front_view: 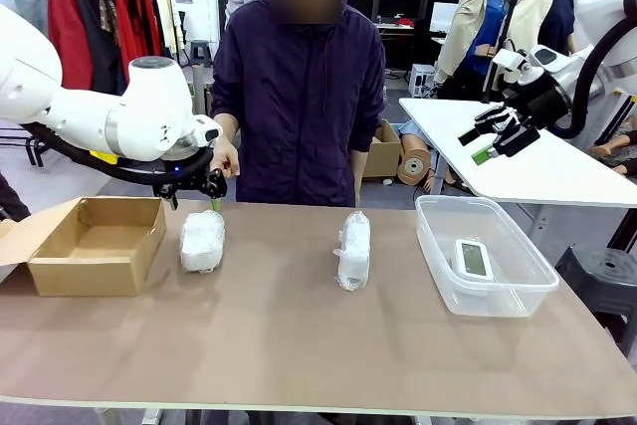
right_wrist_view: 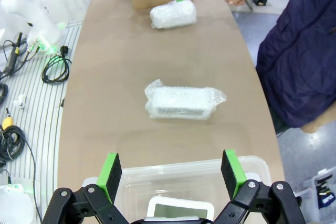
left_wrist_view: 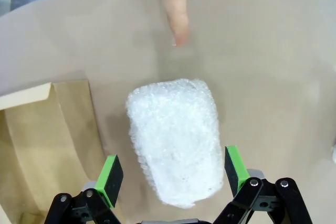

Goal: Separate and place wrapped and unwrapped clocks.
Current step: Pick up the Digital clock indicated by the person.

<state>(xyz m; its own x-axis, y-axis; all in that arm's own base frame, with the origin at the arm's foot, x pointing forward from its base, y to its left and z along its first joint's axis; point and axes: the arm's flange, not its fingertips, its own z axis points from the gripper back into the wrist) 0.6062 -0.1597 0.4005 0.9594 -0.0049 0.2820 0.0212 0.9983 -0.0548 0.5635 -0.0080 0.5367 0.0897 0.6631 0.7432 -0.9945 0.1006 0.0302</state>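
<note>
At the table's (front_view: 299,345) left end a brown cardboard box (front_view: 95,241) lies open, its flap turned out. Just right of it the left tool (front_view: 199,186) hangs low over the left wrapped clock (front_view: 202,241), a lumpy bundle in whitish bubble wrap lying on the table close beside the box. In the left wrist view the left tool (left_wrist_view: 173,174) has its jaws spread wide, and its green pads (left_wrist_view: 111,179) stand clear of the wrap on either side of the left wrapped clock's (left_wrist_view: 176,140) near end. It grips nothing.

The person's hand (front_view: 224,158) reaches in from the far side, and one finger (left_wrist_view: 173,3) points down at the table just beyond that bundle.

Near the middle of the table the second wrapped clock (front_view: 352,251) lies alone, well apart from the first, its loose wrap flaring at the ends (right_wrist_view: 181,102).

Further right a clear plastic tub (front_view: 438,246) stands on the table with the bare white clock (front_view: 473,259) lying flat inside, screen up.

The right tool (front_view: 498,136) is raised in the air to the right, high over that end of the table. In its own wrist view the right tool (right_wrist_view: 172,174) looks down over the tub's rim (right_wrist_view: 157,174) and the bare clock's top edge (right_wrist_view: 181,211), with its jaws wide apart and empty.
</note>
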